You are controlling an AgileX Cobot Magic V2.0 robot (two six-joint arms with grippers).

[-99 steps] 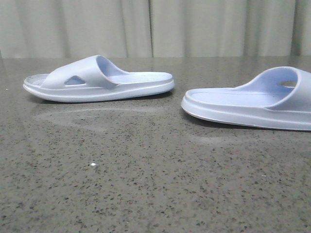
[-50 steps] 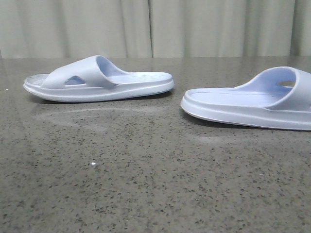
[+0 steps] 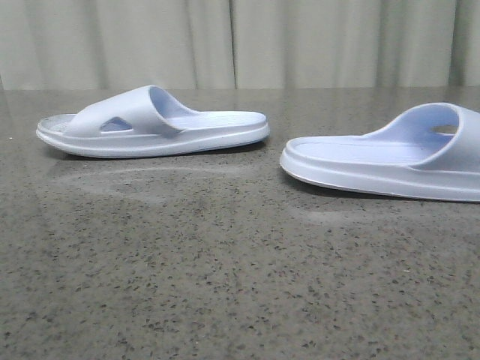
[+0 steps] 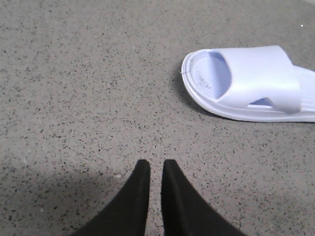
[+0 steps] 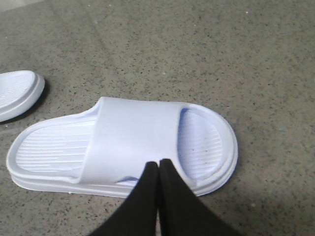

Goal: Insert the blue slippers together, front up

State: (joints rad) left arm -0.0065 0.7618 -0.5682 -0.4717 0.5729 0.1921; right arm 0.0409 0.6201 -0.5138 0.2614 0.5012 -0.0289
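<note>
1. slippers sit soles down on a speckled grey counter [image 3: 225,285], heel ends facing each other across a bare gap, with a pale curtain [image 3: 240,41] behind.
2. left slipper [image 3: 150,124] lies farther back on the left of the front view, toe pointing left, its strap with a triangular side cutout over the toe half and the ribbed footbed showing toward the heel.
3. left end effector [image 4: 156,169] is seen only in its wrist view: two black fingers nearly closed with a thin gap between the tips, holding nothing, above bare counter.
4. from that view, the left slipper [image 4: 256,81] lies well apart from the fingertips, ahead and off to one side, its open toe end turned toward the camera; nothing touches it.
5. right slipper [image 3: 390,157] lies nearer on the right of the front view, heel pointing left, its toe end cut off by the frame edge.
6. right end effector [image 5: 158,167] shows black fingers pressed together at the tips, gripping nothing, hanging directly over the right slipper [image 5: 123,147] at the near edge of its strap; whether the tips touch the foam cannot be told.
7. heel of the left slipper [image 5: 17,93] peeks in at the edge of the right wrist view, apart from the right slipper.
</note>
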